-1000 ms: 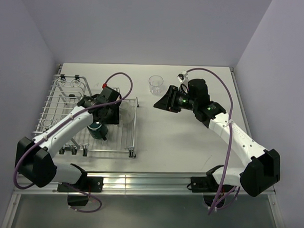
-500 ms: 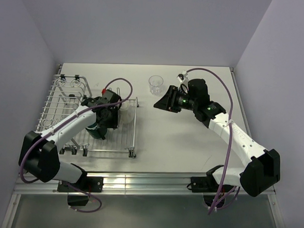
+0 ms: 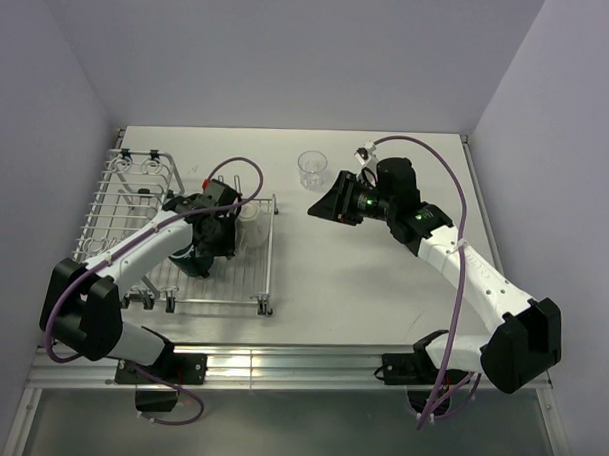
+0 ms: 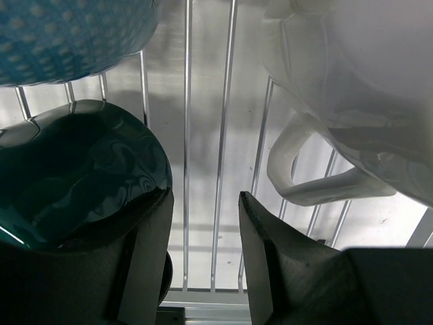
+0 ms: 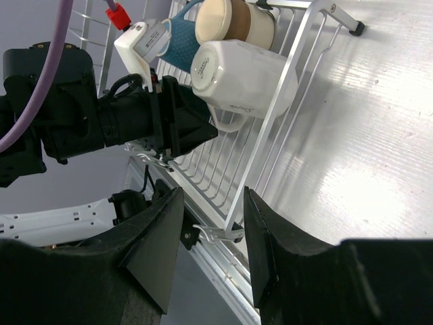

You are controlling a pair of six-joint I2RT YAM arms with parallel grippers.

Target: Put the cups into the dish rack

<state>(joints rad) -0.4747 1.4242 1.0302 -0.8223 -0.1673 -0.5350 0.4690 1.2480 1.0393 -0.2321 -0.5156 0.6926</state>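
Note:
The dish rack [image 3: 115, 196] stands on the left of the table. My left gripper [image 3: 212, 243] hangs low inside it, open, with only the rack wires [image 4: 223, 135] showing between its fingers. The dark teal mug [image 4: 74, 169] lies right against the outside of the left finger [image 4: 145, 257]. A light blue mug [image 4: 67, 34] and a white mug [image 4: 365, 81] lie just beyond. The right wrist view shows the white mug [image 5: 243, 78], a brown cup [image 5: 254, 24] and the light blue mug [image 5: 179, 37] in the rack [image 5: 298, 54]. A clear glass tumbler [image 3: 312, 170] stands on the table. My right gripper [image 3: 323, 205] hovers open beside it, holding nothing.
The rack's right rim [image 3: 272, 252] lies between the two arms. Purple cables [image 3: 236, 171] loop above each wrist. Grey walls close in the table at the left, back and right, and a metal rail [image 3: 280, 362] runs along the near edge.
The left arm's elbow has shifted slightly right and the gripper has shifted over the dark teal mug, which now shows less from above. The right arm has not moved.

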